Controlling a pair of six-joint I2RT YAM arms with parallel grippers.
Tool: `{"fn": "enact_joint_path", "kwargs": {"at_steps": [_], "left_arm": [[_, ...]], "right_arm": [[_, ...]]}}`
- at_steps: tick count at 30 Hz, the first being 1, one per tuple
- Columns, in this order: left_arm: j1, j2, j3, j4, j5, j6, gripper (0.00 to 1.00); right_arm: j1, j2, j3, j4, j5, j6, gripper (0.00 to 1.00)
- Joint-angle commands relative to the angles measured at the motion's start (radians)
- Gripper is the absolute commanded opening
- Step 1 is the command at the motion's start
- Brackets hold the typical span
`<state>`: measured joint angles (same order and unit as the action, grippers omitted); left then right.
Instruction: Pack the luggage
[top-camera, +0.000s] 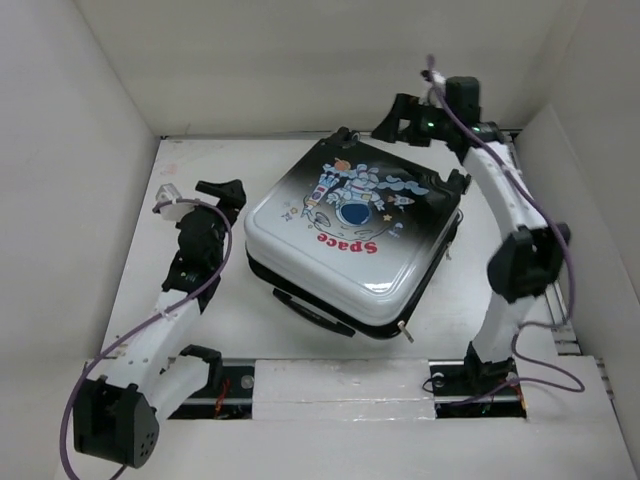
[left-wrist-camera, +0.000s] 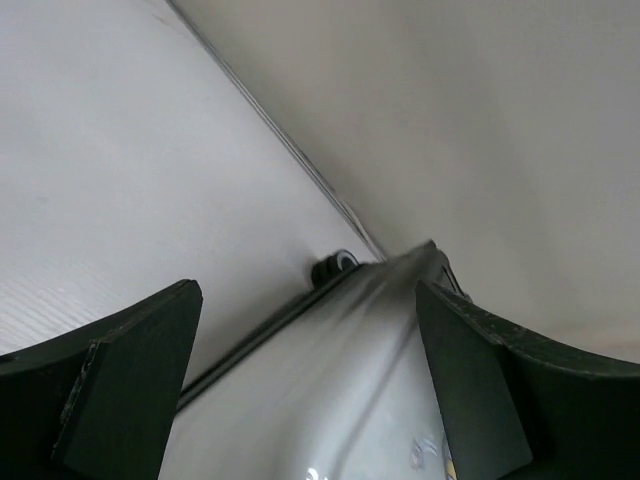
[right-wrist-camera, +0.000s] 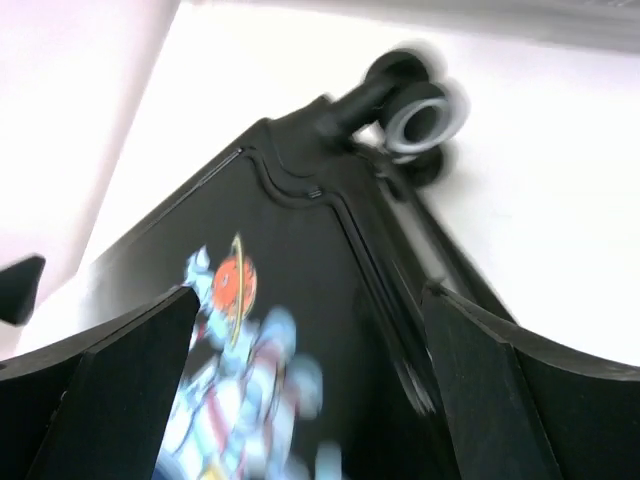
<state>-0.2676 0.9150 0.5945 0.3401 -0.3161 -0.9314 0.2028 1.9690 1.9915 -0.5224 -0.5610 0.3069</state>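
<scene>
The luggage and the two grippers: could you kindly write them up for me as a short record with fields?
luggage: shut, lying flat on the table, astronaut print up
handle: on the near side
left gripper: open, empty, beside the luggage's left edge
right gripper: open, empty, at the far black corner by a wheel
</scene>
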Motion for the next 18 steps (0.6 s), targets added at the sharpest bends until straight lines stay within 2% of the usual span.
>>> {"fn": "enact_joint_path", "kwargs": {"at_steps": [1,2,3,4,5,6,7,8,9,11,13,16,18], "left_arm": [[0.019,0.034,0.01,-0.033,-0.089,0.043,0.85],[0.039,0.063,0.028,-0.08,-0.089,0.043,0.86],[0.06,0.093,0.045,-0.091,-0.048,0.043,0.86],[0.105,0.148,0.065,-0.092,-0.013,0.043,0.86],[0.126,0.174,0.065,-0.092,0.029,0.033,0.86],[0.148,0.191,0.074,-0.078,0.073,0.032,0.86],[0.16,0.214,0.062,-0.037,0.14,0.023,0.86],[0.169,0.223,0.062,-0.036,0.159,0.023,0.86],[0.169,0.232,0.062,-0.023,0.169,0.011,0.86],[0.169,0.264,0.062,-0.012,0.204,0.011,0.86],[0.169,0.292,0.073,0.0,0.257,0.011,0.85],[0.169,0.323,0.071,0.048,0.317,0.0,0.84],[0.169,0.334,0.048,0.069,0.354,0.0,0.83]], "right_arm": [[-0.086,-0.322,-0.227,0.154,0.16,0.037,1.0],[-0.086,-0.479,-0.329,0.189,0.205,0.056,0.92],[-0.086,-0.561,-0.438,0.273,0.305,0.081,0.8],[-0.097,-0.643,-0.653,0.307,0.359,0.102,0.6],[-0.097,-0.797,-0.751,0.321,0.418,0.15,0.21],[-0.097,-0.871,-0.84,0.321,0.476,0.171,0.1],[-0.097,-1.012,-1.002,0.312,0.58,0.202,0.0],[-0.106,-1.013,-1.076,0.312,0.613,0.202,0.0],[-0.106,-1.133,-1.139,0.28,0.636,0.222,0.0],[-0.106,-1.225,-1.262,0.231,0.705,0.238,0.0],[-0.106,-1.311,-1.312,0.202,0.705,0.247,0.0],[-0.106,-1.302,-1.384,0.238,0.661,0.258,0.0],[-0.106,-1.228,-1.402,0.338,0.528,0.248,0.0]]}}
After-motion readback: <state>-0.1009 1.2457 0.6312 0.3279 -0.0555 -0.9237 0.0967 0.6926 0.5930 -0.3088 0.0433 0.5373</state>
